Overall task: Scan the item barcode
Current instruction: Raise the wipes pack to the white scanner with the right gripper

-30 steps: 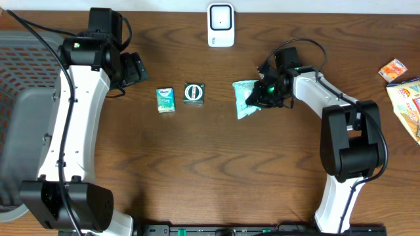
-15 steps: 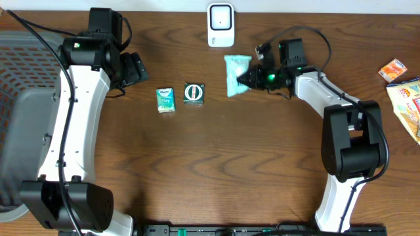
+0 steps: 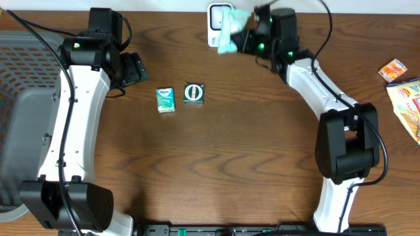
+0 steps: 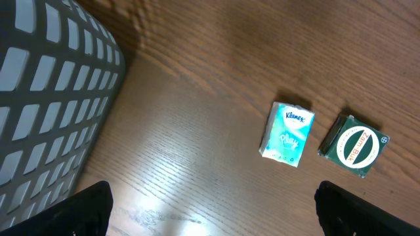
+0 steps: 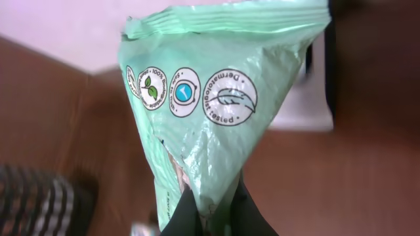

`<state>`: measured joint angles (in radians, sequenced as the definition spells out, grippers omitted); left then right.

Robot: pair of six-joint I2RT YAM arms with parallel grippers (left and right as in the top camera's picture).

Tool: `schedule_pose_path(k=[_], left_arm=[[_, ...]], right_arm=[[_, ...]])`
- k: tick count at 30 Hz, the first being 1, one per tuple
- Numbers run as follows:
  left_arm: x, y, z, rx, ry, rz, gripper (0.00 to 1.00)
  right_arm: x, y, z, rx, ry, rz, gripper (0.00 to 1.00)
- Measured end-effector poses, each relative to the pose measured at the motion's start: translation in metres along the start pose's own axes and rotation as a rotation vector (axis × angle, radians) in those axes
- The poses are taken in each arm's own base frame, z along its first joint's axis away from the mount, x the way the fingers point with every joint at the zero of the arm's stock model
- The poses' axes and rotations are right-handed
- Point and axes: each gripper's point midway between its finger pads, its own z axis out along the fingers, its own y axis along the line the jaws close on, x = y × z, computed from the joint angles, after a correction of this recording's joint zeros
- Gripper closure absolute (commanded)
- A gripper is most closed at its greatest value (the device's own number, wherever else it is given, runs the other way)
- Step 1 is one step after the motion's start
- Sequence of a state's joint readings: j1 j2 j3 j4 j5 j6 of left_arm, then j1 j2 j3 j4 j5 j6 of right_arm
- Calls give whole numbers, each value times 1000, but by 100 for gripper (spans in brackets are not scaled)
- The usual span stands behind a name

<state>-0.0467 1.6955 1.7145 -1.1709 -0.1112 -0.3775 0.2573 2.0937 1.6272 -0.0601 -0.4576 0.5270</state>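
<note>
From above, the right end effector (image 3: 245, 37) is shut tight on a corner of a green packet (image 3: 229, 30). The packet is at the far edge of the surface (image 3: 230, 157), right in front of the white scanner (image 3: 216, 13), and it covers part of it. The packet looks blurry. The left end effector (image 3: 136, 67) is on the other side, near the gray basket (image 3: 20, 59), and it holds nothing. A small tissue pack (image 3: 165, 99) and a dark green box (image 3: 194, 93) lie side by side on the wood, close together but not touching. Two snack packs (image 3: 401, 92) sit at the far right edge.

From the left wrist, the two dark fingers (image 4: 88, 208) show only in the bottom corners, very wide apart, with bare wood between them. The tissue pack and the dark green box with a round white label lie flat further off. The basket wall fills the left side.

From the right wrist, the green packet fills the middle of the picture. It hangs from its pointed bottom corner, which is pinched between the dark fingers (image 5: 187, 219). Four round pictures are printed on it, one with a leaf and one with a feather. Everything behind it is blurry brown and white. I cannot see a barcode on this side.
</note>
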Motion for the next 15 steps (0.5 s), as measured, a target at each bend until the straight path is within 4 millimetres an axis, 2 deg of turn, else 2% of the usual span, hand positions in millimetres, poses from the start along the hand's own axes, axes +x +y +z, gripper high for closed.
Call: schedule_pose_path(k=[6, 8, 11, 15], left_arm=[[0, 0, 0, 0, 0, 0, 2], [0, 0, 0, 0, 0, 0, 2], [0, 0, 0, 0, 0, 0, 2], [0, 0, 0, 0, -1, 0, 2]], right_arm=[[-57, 33, -5, -11, -151, -27, 99], [-74, 43, 1, -30, -192, -32, 99], [-77, 39, 22, -38, -195, -25, 99], [-56, 8, 61, -17, -142, 27, 99]])
